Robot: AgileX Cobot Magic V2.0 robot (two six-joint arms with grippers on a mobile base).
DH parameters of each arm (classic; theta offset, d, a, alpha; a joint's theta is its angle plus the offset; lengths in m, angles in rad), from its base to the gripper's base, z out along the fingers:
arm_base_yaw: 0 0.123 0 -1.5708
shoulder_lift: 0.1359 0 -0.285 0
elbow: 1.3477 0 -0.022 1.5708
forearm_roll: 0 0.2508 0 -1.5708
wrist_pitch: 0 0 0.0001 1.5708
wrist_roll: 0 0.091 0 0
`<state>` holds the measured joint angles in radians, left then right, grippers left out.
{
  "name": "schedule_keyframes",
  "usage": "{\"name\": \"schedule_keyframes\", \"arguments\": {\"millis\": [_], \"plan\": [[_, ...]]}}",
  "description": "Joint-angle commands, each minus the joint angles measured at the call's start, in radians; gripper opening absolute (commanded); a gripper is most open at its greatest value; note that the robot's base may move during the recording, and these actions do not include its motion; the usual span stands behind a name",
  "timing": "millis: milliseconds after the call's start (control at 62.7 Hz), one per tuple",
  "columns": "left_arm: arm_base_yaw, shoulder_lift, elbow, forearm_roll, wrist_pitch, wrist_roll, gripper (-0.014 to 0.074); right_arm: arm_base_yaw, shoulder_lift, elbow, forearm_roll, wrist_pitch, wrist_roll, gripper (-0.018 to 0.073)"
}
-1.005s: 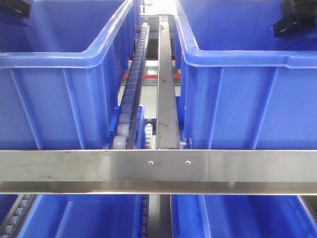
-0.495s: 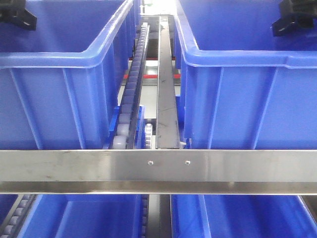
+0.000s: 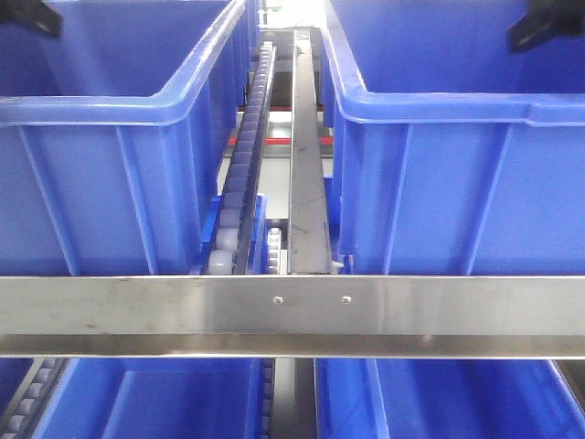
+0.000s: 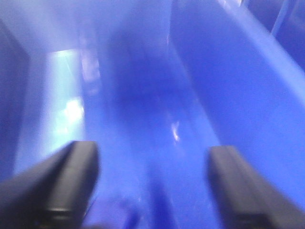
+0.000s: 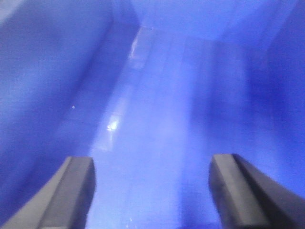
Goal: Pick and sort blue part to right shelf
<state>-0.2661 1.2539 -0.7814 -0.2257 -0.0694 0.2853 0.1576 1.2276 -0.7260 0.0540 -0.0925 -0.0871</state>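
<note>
Searching bins | left gripper [image 4: 151, 186] jaws spread, right gripper [image 5: 152, 191] spread, nothing between either | blue part unseen; locate first, slow approach.

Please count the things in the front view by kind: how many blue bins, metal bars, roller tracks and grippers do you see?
Blue bins: 4 (upper left, upper right, lower left, lower right)
Metal bars: 2 (crossbar, centre rail)
Roller tracks: 3 (centre, lower left, lower centre)
Grippers: 2 (left, right)
Total: 11

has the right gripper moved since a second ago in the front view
Yes. The right gripper has risen; only a dark tip shows at the top corner.
</note>
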Motion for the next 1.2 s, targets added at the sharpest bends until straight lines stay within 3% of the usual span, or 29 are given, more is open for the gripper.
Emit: {"name": "schedule_keyframes", "arguments": {"millis": [0,96,176,223,574,862,1181], "plan": [[0.012,-0.072,-0.035,0.001,-0.044,-0.001,0.0270,-0.017,-0.082,-0.039,-0.003,-0.044,-0.005,0.0397],[0.038,-0.117,-0.035,0.001,0.003,-0.001,0.0113,-0.033,-0.134,-0.039,-0.003,-0.025,-0.005,0.0235],[0.063,-0.146,-0.035,0.001,0.013,-0.001,0.0132,-0.040,-0.169,-0.039,-0.003,-0.025,-0.005,0.0093],[0.083,-0.162,-0.035,0.001,0.020,-0.001,0.0132,-0.041,-0.186,-0.039,-0.003,-0.025,-0.005,0.0052],[0.228,-0.306,0.015,-0.118,0.027,-0.005,0.0132,-0.043,-0.296,-0.022,0.028,0.065,-0.004,0.0058],[0.228,-0.552,0.212,-0.118,0.043,-0.005,0.0132,-0.043,-0.461,0.149,0.028,-0.012,-0.004,0.0058],[0.228,-0.892,0.366,-0.118,0.139,-0.005,0.0132,-0.043,-0.747,0.309,0.029,0.017,-0.004,0.0058]]}}
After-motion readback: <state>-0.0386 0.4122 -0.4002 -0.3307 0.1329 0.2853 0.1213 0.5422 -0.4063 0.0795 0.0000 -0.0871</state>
